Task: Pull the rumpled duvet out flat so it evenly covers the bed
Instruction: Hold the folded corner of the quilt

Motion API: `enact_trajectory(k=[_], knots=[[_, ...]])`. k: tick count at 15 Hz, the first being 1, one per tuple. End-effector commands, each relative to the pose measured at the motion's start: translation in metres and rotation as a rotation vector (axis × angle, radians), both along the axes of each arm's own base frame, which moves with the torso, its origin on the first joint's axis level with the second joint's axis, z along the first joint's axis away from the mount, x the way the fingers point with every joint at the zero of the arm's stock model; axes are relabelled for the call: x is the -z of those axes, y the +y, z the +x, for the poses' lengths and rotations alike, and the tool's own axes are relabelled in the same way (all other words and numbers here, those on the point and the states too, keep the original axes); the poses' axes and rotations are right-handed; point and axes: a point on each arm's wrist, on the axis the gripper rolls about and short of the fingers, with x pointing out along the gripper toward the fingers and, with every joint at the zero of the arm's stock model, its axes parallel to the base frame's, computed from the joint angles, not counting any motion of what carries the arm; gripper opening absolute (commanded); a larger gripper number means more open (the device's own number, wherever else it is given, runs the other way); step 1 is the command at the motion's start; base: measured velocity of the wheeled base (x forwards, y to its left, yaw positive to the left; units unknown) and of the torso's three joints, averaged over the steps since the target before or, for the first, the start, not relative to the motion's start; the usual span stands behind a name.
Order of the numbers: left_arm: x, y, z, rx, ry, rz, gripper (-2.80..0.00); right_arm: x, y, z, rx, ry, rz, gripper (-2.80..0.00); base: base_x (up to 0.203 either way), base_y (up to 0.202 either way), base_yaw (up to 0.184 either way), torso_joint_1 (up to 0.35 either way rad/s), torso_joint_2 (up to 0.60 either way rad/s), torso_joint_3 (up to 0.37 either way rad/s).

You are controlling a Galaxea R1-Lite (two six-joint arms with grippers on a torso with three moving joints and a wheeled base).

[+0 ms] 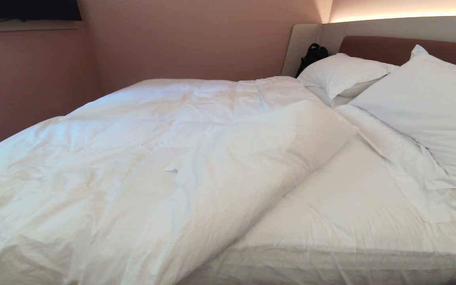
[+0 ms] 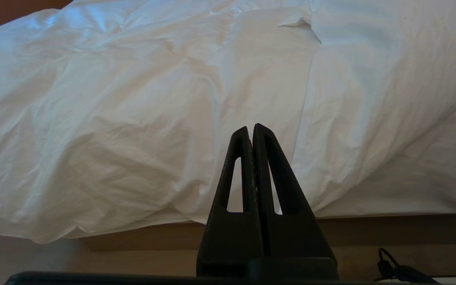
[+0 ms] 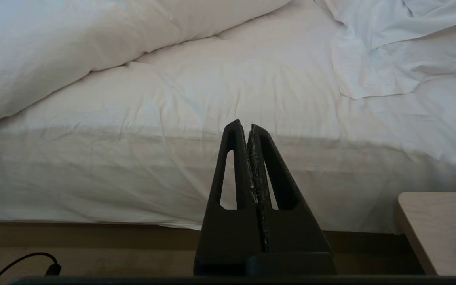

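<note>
Duvet (image 1: 141,166): lying folded back leftward, bed (image 1: 350,206) showing bare right. Left tool (image 2: 253,130), right tool (image 3: 247,127): both closed, empty, waiting. Next: gripping the folded edge.

Duvet (image 1: 141,158) lies rumpled, folded back over the bed's (image 1: 350,206) left side; sheet exposed at right. Two pillows (image 1: 430,107) against headboard (image 1: 390,49).

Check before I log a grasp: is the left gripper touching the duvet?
Apart. The left wrist view shows the left gripper shut on nothing, short of the duvet hanging over the bed's edge.
</note>
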Motion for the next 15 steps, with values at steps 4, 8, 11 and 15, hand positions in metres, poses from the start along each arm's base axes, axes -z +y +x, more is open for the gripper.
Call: enact_trajectory(k=[4, 8, 11, 15], knots=[[0.0001, 0.0, 0.0, 0.0, 0.0, 0.0, -2.8, -0.0001, 0.0, 0.0, -0.002, -0.002, -0.003, -2.8, 0.0, 0.0, 0.0, 0.0, 0.0, 0.0], [0.0001, 0.0, 0.0, 0.0, 0.0, 0.0, -2.8, -0.0001, 0.0, 0.0, -0.002, -0.002, -0.003, -2.8, 0.0, 0.0, 0.0, 0.0, 0.0, 0.0], [0.0001, 0.0, 0.0, -0.001, 0.0, 0.001, -2.8, -0.0001, 0.0, 0.0, -0.002, -0.002, -0.002, -2.8, 0.0, 0.0, 0.0, 0.0, 0.0, 0.0], [0.0002, 0.0, 0.0, -0.002, 0.001, -0.007, -2.8, -0.0001, 0.0, 0.0, -0.002, -0.002, -0.003, -2.8, 0.0, 0.0, 0.0, 0.0, 0.0, 0.0]])
